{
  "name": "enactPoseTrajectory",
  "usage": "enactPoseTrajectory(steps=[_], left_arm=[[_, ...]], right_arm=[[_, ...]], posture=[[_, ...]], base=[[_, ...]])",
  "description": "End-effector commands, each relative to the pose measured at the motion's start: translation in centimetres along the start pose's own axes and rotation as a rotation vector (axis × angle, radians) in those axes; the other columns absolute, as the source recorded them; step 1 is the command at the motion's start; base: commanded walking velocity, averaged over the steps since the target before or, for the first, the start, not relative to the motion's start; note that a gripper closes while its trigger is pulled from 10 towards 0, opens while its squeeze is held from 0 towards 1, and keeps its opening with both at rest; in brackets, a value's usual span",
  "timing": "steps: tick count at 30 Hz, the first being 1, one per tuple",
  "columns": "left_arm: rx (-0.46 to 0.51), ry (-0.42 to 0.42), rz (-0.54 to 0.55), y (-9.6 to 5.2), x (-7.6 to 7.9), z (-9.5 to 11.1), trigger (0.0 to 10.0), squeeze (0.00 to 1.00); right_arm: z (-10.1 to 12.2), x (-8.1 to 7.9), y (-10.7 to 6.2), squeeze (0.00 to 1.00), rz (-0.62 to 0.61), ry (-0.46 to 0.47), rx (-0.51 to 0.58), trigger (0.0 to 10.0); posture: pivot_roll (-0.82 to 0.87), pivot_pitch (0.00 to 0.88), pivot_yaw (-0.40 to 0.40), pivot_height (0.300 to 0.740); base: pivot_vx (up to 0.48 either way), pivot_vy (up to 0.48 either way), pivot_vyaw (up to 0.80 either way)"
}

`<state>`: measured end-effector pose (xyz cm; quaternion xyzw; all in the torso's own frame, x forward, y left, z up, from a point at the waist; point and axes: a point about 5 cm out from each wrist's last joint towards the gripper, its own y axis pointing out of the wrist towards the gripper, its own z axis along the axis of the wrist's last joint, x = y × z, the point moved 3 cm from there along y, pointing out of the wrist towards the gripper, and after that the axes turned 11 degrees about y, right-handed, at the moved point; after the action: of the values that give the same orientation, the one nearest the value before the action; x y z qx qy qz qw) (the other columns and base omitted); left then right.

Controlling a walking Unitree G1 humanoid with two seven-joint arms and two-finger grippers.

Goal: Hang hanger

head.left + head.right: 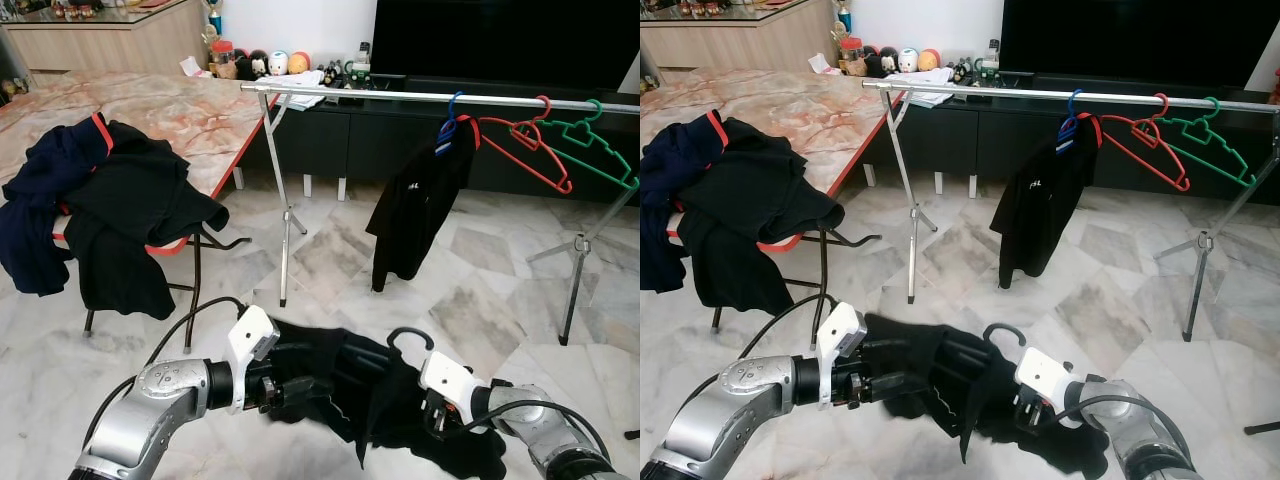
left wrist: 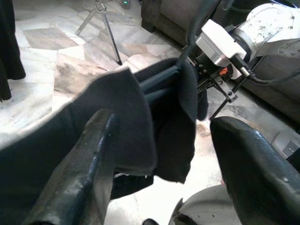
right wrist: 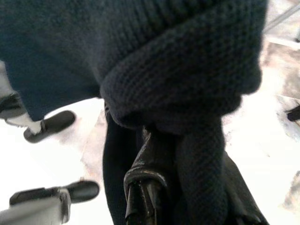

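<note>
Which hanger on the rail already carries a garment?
The blue hanger, leftmost on the rail, holds a black shirt; the red hanger and green hanger hang bare.

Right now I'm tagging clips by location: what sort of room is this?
Most likely a home living room: a dark TV console, marble floor, a folding table heaped with clothes, and a clothes rail holding hangers.
</note>
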<state>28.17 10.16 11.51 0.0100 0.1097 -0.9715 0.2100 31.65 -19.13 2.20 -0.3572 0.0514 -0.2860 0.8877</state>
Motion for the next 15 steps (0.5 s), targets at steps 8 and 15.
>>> enactPoseTrajectory(steps=[8,15], left_arm=[[-0.159,0.061,-0.104,-1.4,0.9,-2.3,10.0,1.00],[-0.228,0.136,-0.080,-2.2,0.0,-2.9,10.0,1.00]], right_arm=[[0.6,-0.9,-0.5,0.00,0.119,-0.124,0.021,0.0],[0.1,-1.1,-0.6,0.00,0.143,-0.194,-0.019,0.0]], posture=[[0.04,0.071,-0.002,0.740],[0.04,0.070,0.000,0.740]], base=[[0.000,0.000,0.00],[0.000,0.000,0.00]])
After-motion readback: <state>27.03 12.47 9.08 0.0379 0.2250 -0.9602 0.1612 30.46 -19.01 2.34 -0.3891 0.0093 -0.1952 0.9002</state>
